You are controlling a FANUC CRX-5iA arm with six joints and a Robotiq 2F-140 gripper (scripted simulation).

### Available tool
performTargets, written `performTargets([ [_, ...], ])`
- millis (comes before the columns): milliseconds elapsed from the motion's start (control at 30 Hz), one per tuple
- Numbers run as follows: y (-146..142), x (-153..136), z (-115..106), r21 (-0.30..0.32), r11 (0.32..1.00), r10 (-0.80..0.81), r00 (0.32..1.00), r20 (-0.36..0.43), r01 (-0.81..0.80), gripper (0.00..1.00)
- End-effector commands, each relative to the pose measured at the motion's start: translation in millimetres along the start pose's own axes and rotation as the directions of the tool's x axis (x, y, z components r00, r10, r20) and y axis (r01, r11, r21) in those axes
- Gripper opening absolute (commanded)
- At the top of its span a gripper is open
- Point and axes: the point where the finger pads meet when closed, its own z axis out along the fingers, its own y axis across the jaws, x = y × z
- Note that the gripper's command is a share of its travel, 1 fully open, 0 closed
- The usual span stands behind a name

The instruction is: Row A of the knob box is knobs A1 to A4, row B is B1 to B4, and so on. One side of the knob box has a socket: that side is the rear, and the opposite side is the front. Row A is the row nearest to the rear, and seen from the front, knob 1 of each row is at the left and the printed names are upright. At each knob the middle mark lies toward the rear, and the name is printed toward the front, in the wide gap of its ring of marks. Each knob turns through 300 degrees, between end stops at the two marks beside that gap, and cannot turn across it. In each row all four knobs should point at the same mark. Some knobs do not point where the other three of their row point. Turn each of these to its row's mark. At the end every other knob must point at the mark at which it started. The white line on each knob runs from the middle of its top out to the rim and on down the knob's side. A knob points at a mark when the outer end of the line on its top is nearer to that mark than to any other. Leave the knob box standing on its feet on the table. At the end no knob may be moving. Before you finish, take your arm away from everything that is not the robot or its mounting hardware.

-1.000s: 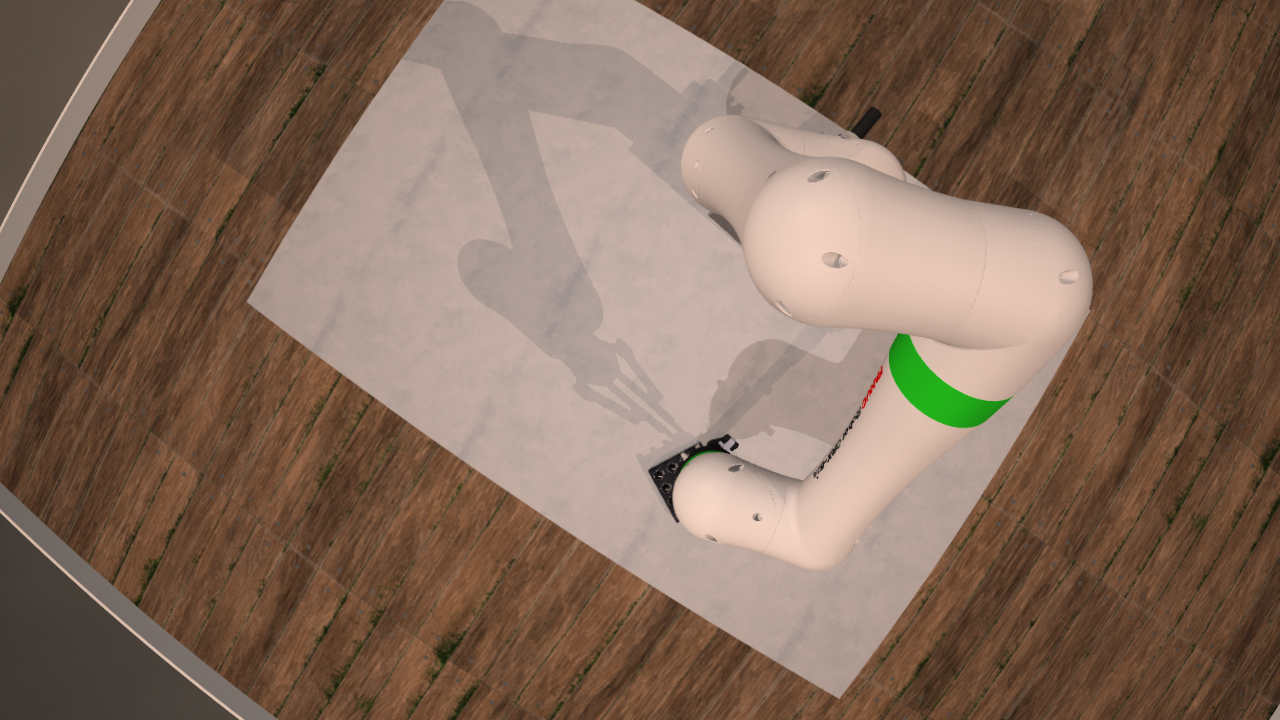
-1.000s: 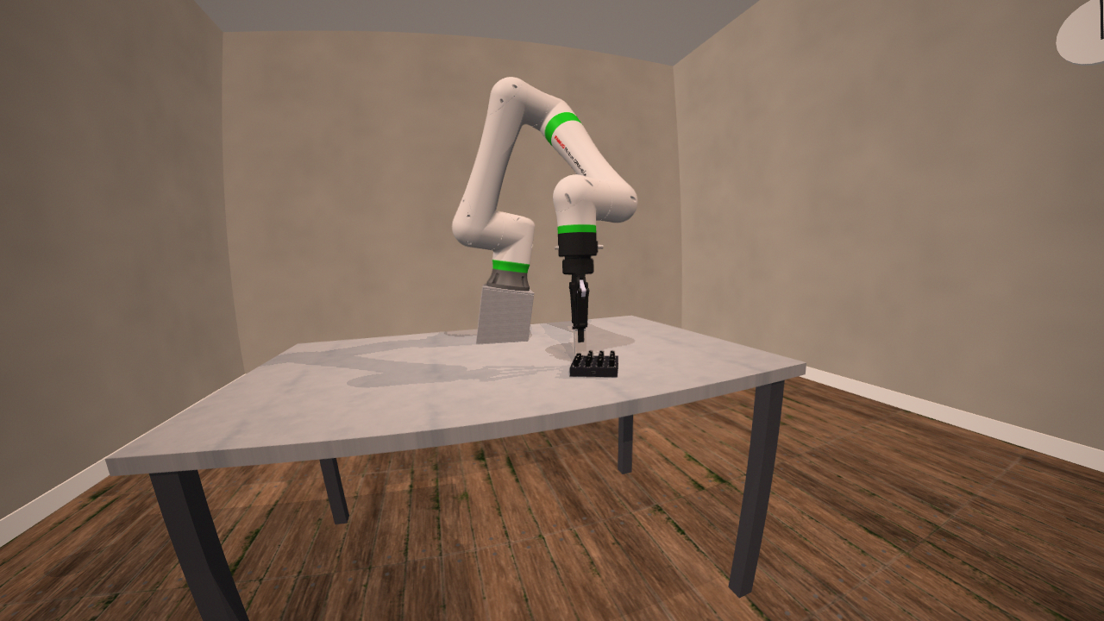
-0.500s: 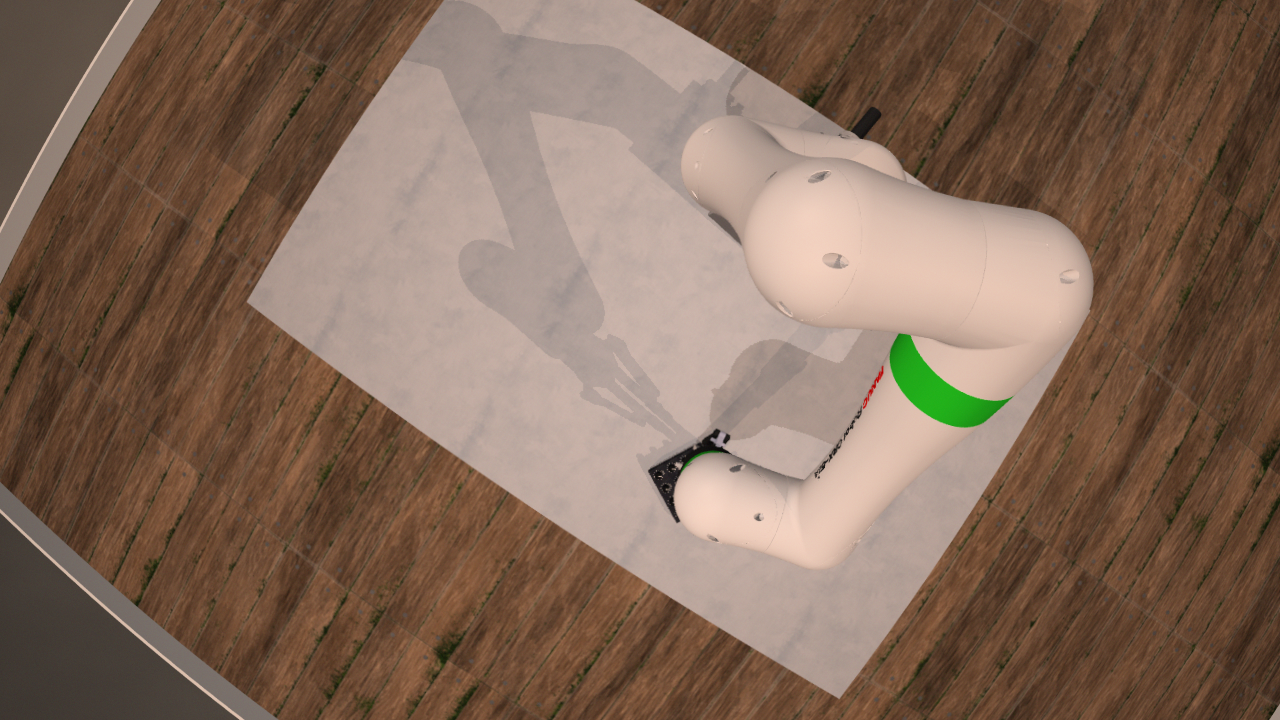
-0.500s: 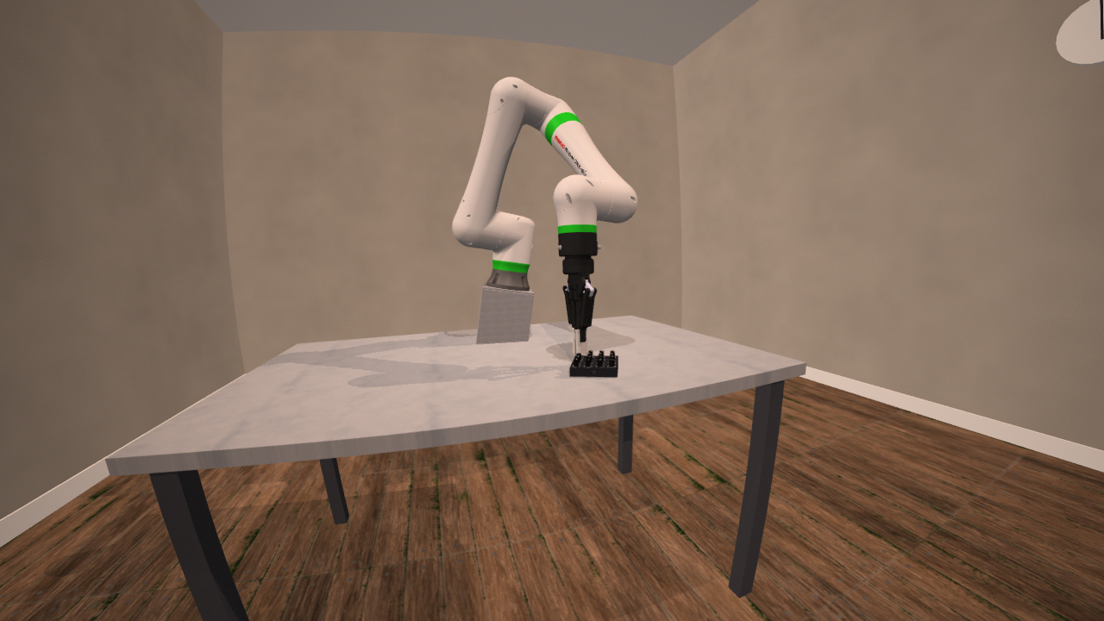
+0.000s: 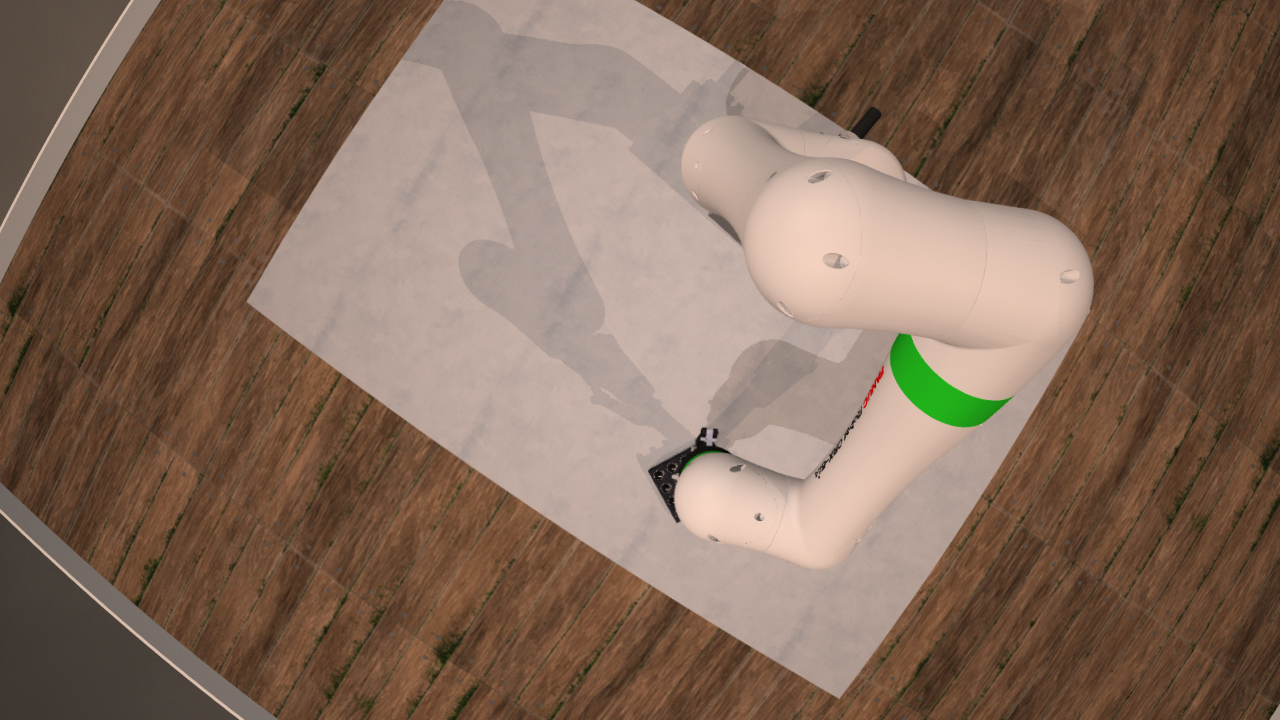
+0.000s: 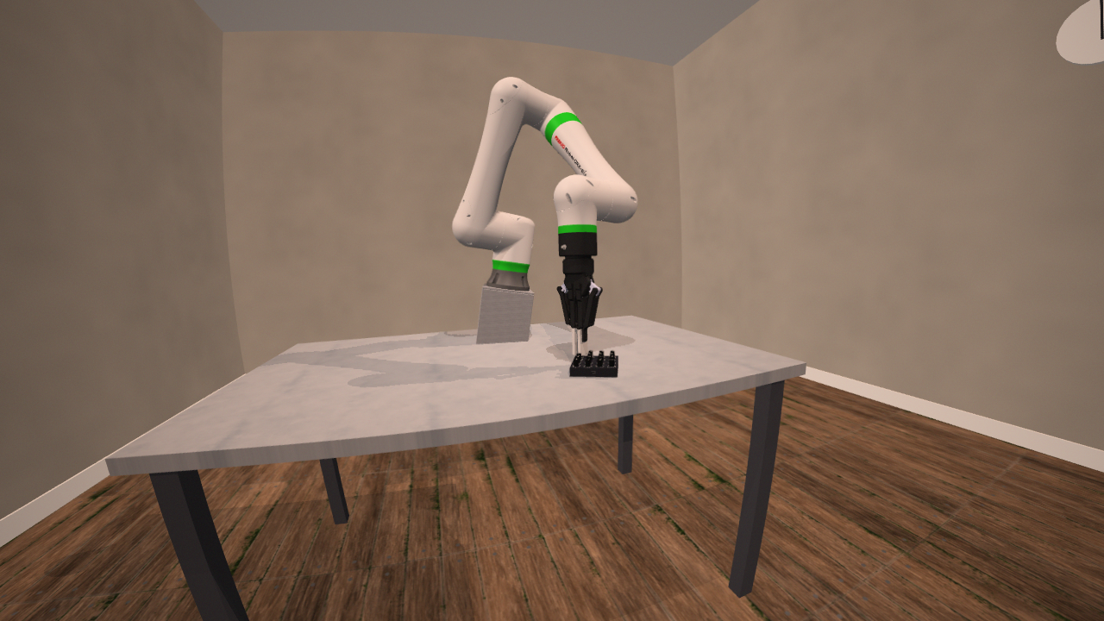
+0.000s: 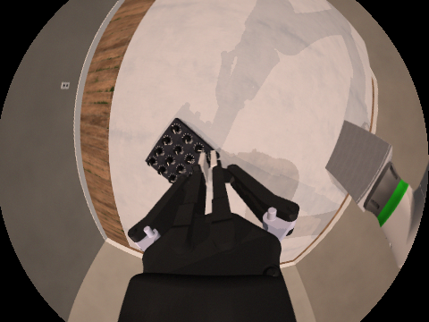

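hovering low over the far left part of the knob box point(image 5: 664, 483) point(image 6: 593, 371) point(image 7: 172, 147), the gripper point(image 5: 675, 477) point(image 6: 579, 353) point(image 7: 209, 158) points down with its pale fingertips point(image 6: 574, 341) set narrow, a slim gap between them; whether a knob sits in that gap i cannot tell; seen from the exterior, the box stands on the right half of the table point(image 5: 402, 295) point(image 6: 370, 405) point(image 7: 152, 80), nearer the near edge than the far one; the tabletop stretches widest to the left, with less room toward the near edge; the grey pedestal point(image 6: 505, 316) point(image 7: 358, 157) stands well apart, far and left; the white arm point(image 5: 913, 255) point(image 6: 592, 158) point(image 7: 399, 224) arches high between
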Motion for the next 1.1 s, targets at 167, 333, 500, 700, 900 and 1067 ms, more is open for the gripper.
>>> performTargets([
  [167,-0.1,0.2,-0.1,0.003,0.981,-0.194,0.981,0.009,0.194,0.05],
  [333,-0.1,0.2,-0.1,0.005,0.953,-0.303,0.953,0.009,0.303,0.05],
  [500,-0.1,0.2,-0.1,0.005,0.919,-0.395,0.919,0.008,0.395,0.05],
  [700,-0.1,0.2,-0.1,0.006,0.890,-0.455,0.890,0.008,0.455,0.05],
  [900,-0.1,0.2,-0.1,0.007,0.851,-0.525,0.851,0.008,0.525,0.05],
  [1067,-0.1,0.2,-0.1,0.007,0.826,-0.564,0.826,0.007,0.564,0.05],
])
